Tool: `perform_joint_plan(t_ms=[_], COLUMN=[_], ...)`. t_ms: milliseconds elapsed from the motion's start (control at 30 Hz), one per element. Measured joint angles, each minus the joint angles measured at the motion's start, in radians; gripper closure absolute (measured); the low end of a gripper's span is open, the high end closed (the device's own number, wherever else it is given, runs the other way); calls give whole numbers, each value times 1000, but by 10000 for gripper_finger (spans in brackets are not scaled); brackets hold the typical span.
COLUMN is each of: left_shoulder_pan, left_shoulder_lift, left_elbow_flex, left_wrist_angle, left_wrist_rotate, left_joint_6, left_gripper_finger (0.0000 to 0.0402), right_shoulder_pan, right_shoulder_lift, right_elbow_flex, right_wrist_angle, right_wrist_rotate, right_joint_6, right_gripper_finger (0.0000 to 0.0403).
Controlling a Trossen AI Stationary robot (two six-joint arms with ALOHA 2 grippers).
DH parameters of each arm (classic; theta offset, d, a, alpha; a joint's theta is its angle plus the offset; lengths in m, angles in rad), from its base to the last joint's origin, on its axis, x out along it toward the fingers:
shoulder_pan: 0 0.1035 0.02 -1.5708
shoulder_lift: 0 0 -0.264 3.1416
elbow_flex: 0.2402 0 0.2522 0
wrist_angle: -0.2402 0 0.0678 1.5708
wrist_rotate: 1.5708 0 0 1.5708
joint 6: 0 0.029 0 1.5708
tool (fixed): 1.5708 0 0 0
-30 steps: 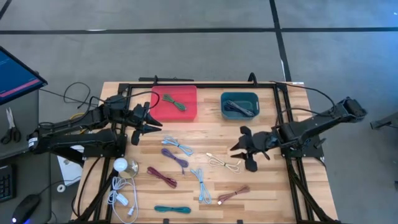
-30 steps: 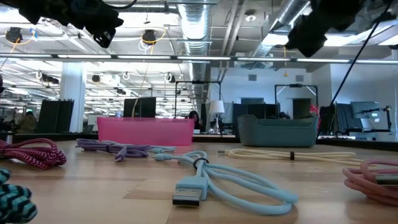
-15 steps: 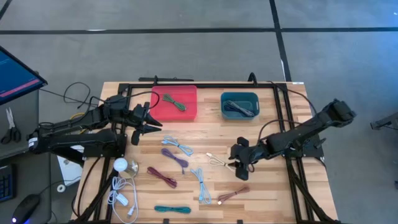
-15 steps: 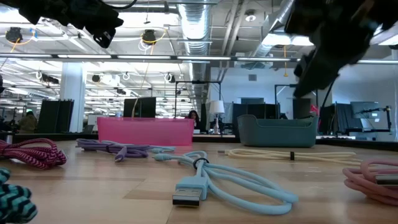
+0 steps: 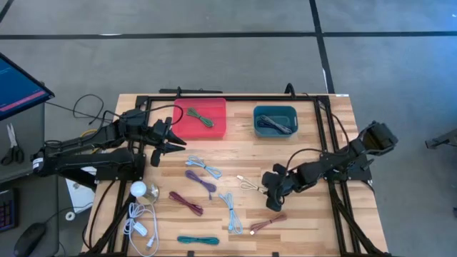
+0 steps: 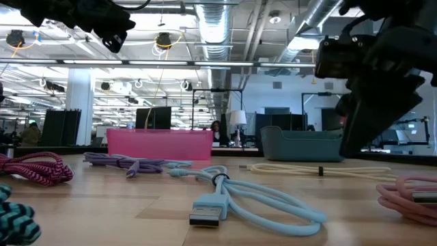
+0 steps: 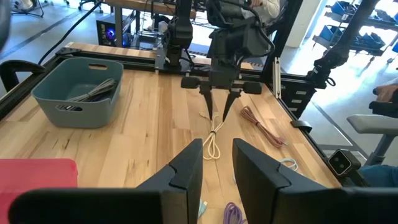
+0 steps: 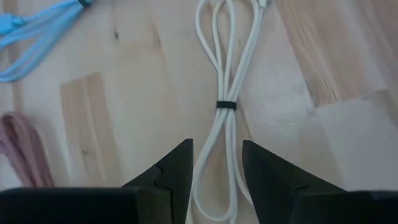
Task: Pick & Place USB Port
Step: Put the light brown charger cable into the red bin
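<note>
A cream USB cable (image 5: 254, 187), bound by a black tie (image 8: 226, 104), lies flat on the wooden table. My right gripper (image 5: 267, 190) hangs over its right end, open. In the right wrist view the cable (image 8: 231, 68) runs between the two fingers of that gripper (image 8: 216, 147); in the low view the gripper (image 6: 352, 145) stands just above the cable (image 6: 307, 169). My left gripper (image 5: 182, 144) waits open above the table's left half, near the red tray (image 5: 214, 130).
The red tray holds a green cable (image 5: 200, 116); a teal bin (image 5: 275, 111) holds dark cables. Several cables lie around: light blue (image 5: 204, 168), purple (image 5: 201, 181), maroon (image 5: 186, 203), light blue (image 5: 230, 212), pink (image 5: 268, 223), teal (image 5: 198, 240). White cords (image 5: 139, 221) lie near the left edge.
My right gripper has moved toward the table's left and near edges and come down over the cream cable, staying open. The cable has not moved.
</note>
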Motion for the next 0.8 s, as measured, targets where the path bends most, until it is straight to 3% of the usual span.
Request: perform_joint_plan(t_ms=[800], left_shoulder_pan=[0], left_shoulder_lift=[0], left_elbow_flex=[0], left_wrist_angle=[0], left_wrist_rotate=[0], left_joint_6=[0], left_gripper_finger=[314], right_shoulder_pan=[13], right_shoulder_lift=[-1], right_elbow_flex=[0], right_wrist_angle=[-24], right_wrist_rotate=[-1], right_joint_6=[175], right_gripper_finger=[272])
